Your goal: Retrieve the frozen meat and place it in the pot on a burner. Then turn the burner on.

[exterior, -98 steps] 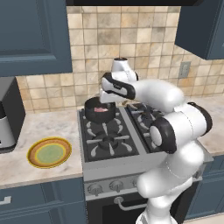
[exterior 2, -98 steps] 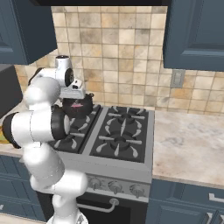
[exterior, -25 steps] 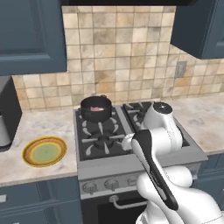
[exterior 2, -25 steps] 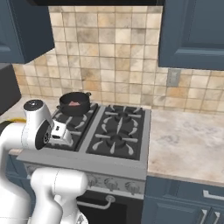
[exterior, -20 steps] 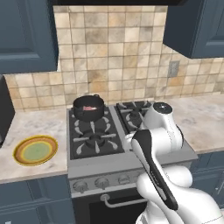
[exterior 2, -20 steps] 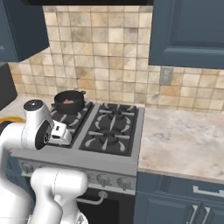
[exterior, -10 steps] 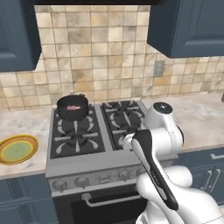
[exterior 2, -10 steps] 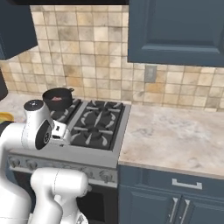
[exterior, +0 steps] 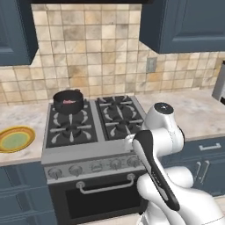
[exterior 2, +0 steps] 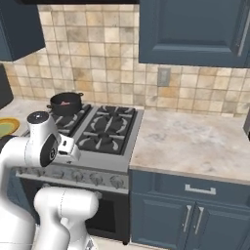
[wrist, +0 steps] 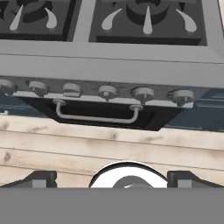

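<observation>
Currently your gripper (wrist: 112, 179) hangs in front of the range, looking down at its front edge, with both finger tips (wrist: 37, 179) spread wide apart and nothing between them. In the hand view a row of silver knobs (wrist: 107, 91) runs along the control panel, with the oven door handle (wrist: 95, 117) just below it and pale wood flooring (wrist: 109, 144) under that.

You will find the pot (exterior: 68, 101) on the rear left burner (exterior: 69, 112) of the black cooktop, well apart from the gripper and behind it. The frozen meat (exterior: 68, 102) lies inside the pot, showing as a small pinkish-red patch; the right base view shows the same pot (exterior 2: 65, 103) with the red lump (exterior 2: 64, 103) in it. No flame can be made out at any burner from these views.

Note the yellow-rimmed green plate (exterior: 15, 139) on the beige counter (exterior: 19, 118) left of the range, sitting bare. Right of the range, the counter runs toward a wall outlet (exterior: 150, 65) on the tiled backsplash. Your white arm (exterior: 157, 145) folds over the front right corner of the range.
</observation>
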{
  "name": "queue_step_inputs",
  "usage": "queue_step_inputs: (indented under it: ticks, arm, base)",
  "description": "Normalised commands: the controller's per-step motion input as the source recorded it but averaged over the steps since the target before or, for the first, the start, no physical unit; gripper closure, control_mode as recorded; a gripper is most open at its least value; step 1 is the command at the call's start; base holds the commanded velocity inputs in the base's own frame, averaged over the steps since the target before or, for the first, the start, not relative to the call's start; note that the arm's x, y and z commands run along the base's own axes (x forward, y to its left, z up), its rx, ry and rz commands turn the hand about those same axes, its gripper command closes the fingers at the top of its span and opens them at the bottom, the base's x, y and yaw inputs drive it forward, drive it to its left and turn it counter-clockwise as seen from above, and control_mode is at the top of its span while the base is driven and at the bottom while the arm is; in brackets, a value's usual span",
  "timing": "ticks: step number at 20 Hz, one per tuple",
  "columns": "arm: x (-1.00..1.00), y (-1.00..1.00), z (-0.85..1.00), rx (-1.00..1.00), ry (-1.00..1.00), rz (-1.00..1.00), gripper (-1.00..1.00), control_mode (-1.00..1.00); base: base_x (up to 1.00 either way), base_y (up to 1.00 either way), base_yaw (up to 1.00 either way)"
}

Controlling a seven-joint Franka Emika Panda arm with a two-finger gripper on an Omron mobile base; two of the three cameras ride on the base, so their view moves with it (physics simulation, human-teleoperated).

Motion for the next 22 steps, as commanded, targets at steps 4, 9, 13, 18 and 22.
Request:
queue_step_inputs:
  ticks: [4, 9, 13, 18, 22]
  arm:
    - [0.0, 0.0, 0.0, 0.0, 0.0, 0.0, -1.0, 1.0]
    - [0.0, 0.0, 0.0, 0.0, 0.0, 0.0, -1.0, 1.0]
    - [0.0, 0.0, 0.0, 0.0, 0.0, 0.0, -1.0, -1.0]
    - [0.0, 0.37, -0.18, 0.0, -0.08, -0.08, -1.0, -1.0]
    - [0.0, 0.87, -0.31, 0.0, -0.21, -0.26, -1.0, -1.0]
  base:
    - [-0.55, 0.0, 0.0]
    - [-0.27, -0.03, 0.0]
    - [0.0, 0.0, 0.0]
    - [0.0, 0.0, 0.0]
    - [0.0, 0.0, 0.0]
